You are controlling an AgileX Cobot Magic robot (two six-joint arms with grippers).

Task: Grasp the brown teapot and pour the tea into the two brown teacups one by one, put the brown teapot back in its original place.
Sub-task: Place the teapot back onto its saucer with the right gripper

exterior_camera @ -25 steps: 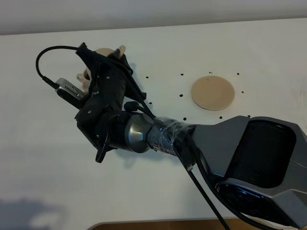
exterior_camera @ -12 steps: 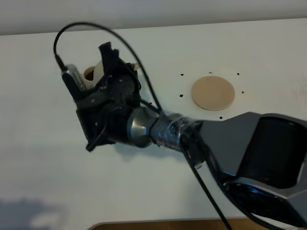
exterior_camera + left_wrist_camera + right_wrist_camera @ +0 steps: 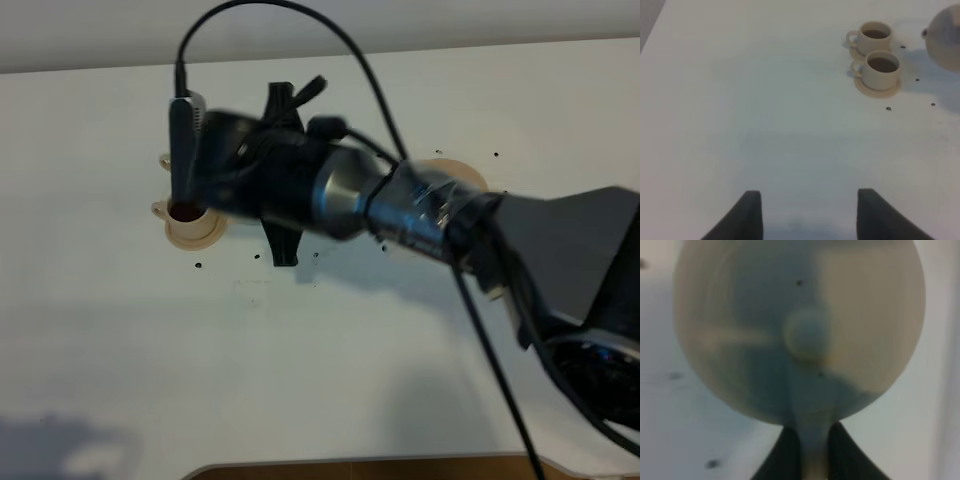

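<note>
Teapot [image 3: 800, 330] clamped by its handle in right hand [image 3: 807, 455]; both cups [image 3: 879, 57] filled. Carry level, lower gently onto saucer [image 3: 462, 172]. Left hand [image 3: 805, 212] apart, idle.

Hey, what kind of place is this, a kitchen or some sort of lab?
Likely a lab test bench, not a kitchen: a bare white table dotted with small dark marks, and just a staged tea set, two teacups and a teapot.

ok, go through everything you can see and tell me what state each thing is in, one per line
squat tan ceramic teapot: held off the table by its handle
right gripper: shut on the teapot's handle
left gripper: open, empty
two small tan ceramic teacups: upright on saucers, dark tea inside
flat round tan saucer disc: bare, partly hidden by the arm
</note>
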